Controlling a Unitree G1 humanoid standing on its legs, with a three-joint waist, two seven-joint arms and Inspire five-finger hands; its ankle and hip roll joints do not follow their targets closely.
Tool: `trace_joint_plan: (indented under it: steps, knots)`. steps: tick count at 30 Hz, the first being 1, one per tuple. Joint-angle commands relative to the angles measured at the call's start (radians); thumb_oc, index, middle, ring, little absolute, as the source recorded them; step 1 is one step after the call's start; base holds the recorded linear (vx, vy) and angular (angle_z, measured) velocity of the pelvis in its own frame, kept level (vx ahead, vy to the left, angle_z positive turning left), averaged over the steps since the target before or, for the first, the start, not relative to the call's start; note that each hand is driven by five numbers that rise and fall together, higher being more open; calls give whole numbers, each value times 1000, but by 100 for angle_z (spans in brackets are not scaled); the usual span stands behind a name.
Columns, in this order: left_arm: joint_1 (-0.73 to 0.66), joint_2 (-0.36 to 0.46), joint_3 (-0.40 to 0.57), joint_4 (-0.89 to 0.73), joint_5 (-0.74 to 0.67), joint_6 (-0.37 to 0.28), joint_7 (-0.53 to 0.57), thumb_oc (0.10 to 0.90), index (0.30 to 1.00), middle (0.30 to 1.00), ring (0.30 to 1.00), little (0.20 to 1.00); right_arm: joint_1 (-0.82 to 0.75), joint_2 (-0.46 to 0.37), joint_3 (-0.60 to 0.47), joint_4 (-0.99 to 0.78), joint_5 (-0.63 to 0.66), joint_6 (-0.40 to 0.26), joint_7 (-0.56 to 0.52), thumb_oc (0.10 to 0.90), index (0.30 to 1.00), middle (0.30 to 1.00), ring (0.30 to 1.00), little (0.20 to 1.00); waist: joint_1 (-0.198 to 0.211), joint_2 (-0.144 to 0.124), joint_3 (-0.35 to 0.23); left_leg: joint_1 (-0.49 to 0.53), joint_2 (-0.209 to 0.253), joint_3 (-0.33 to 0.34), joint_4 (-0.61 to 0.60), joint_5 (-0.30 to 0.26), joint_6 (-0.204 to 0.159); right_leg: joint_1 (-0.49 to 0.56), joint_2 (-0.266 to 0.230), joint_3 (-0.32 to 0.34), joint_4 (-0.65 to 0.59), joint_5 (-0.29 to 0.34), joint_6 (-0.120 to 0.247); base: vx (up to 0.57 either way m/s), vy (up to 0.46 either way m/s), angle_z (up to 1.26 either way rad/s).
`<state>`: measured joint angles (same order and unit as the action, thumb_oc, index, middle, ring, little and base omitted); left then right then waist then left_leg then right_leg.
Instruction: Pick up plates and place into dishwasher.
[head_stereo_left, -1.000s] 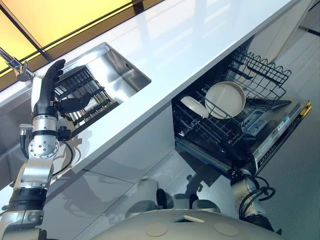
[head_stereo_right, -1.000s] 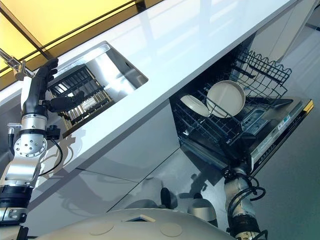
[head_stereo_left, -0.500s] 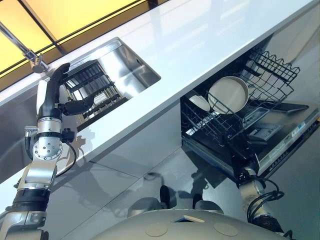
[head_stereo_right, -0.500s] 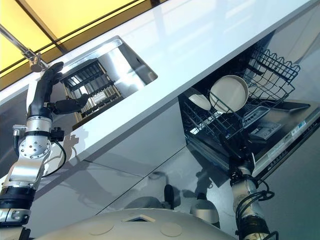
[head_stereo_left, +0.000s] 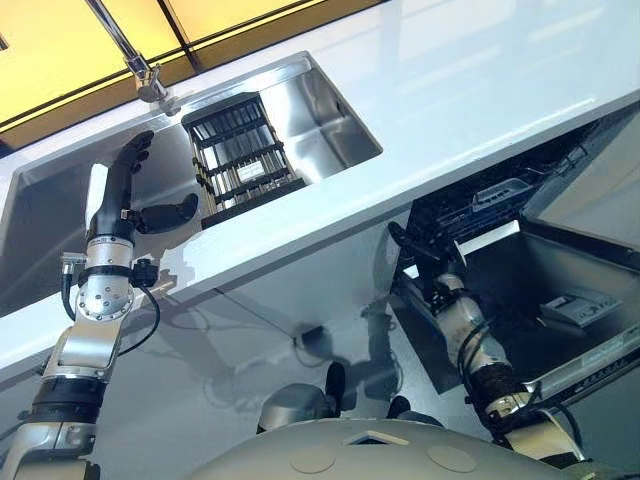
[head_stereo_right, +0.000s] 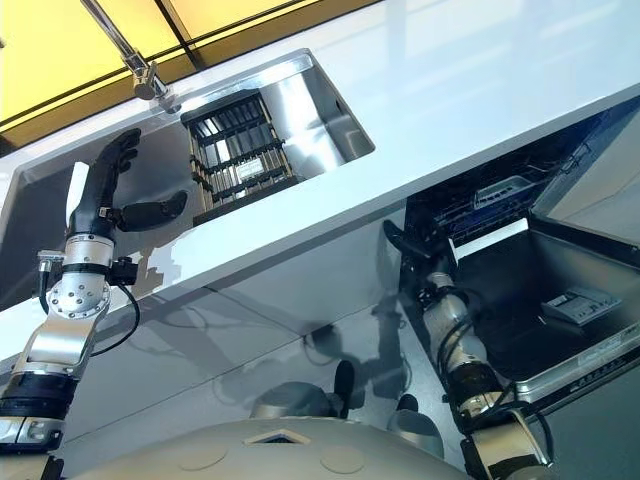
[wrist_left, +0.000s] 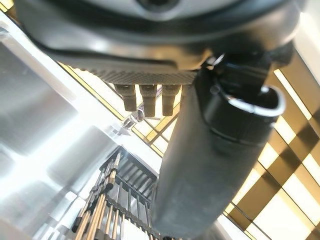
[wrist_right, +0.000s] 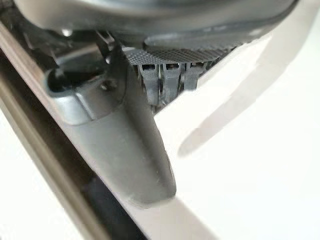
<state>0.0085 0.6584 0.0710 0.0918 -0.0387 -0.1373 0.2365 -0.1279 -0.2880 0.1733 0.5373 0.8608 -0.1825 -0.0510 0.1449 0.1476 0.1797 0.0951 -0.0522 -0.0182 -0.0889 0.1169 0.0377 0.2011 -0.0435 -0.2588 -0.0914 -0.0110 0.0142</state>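
Hovering over the left part of the brushed steel sink (head_stereo_left: 330, 130), left hand (head_stereo_left: 128, 195) raised with fingers straight and thumb spread out to the side, holding nothing. Dark slatted dish rack (head_stereo_left: 238, 160) standing inside the sink, just right of that hand; no plate to be made out in it. Long white countertop (head_stereo_left: 480, 90) running across the scene to the right. Below its right end, open dishwasher (head_stereo_right: 520, 280) with door folded down and dark wire basket (head_stereo_right: 500, 195) partly seen under the counter edge. Right hand (head_stereo_right: 400, 240) low at the dishwasher's left edge, near the front of the basket; fingers straight in right wrist view, thumb apart, nothing gripped. No plates visible anywhere at this moment, neither in hand nor on counter. Judged: both hands empty, the right one pushing the loaded basket into the dishwasher; whether plates remain to load cannot be told.
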Motion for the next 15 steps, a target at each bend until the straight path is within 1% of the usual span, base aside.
trace_joint_plan:
  steps: [1, 4, 9, 13, 15]
  knots:
    - [-79, 46, 58, -24, 11, -109, 34, 800, 900, 900, 900, 900, -189, 67, 29, -164, -22, -110, 99, 800, 900, 900, 900, 900, 16, -37, -43, 56, -61, 20, 50, -167, 12, -63, -48, -22, 122, -62, 56, 21, -30, -4]
    - [-91, 41, 49, -16, 13, -106, 28, 800, 900, 900, 900, 900, -200, 74, 20, -162, -42, -133, 50, 800, 900, 900, 900, 900, 14, -44, -47, 63, -60, 31, 49, -171, 12, -57, -48, -23, 99, -47, 62, 17, -42, -4]
    - [-93, 32, 48, -9, 14, -108, 23, 800, 900, 900, 900, 900, -163, 70, 7, -184, -161, -139, -79, 800, 900, 900, 900, 900, -1, -53, -58, 73, -54, 50, 37, -174, 11, -56, -43, -7, 79, -35, 69, -13, -25, -6]
    - [-75, 15, 58, -20, 28, -114, 28, 800, 900, 900, 900, 900, -83, 59, -25, -205, -182, -118, -90, 800, 900, 900, 900, 900, -24, -64, -61, 80, -48, 65, 32, -177, 11, -55, -35, 10, 67, -30, 71, -49, -38, -9]
    - [-64, 4, 68, -29, 35, -116, 28, 800, 900, 900, 900, 900, -37, 49, -47, -220, -204, -96, -81, 800, 900, 900, 900, 900, -39, -69, -62, 83, -44, 73, 29, -178, 11, -54, -30, 20, 64, -30, 71, -71, -35, -6]
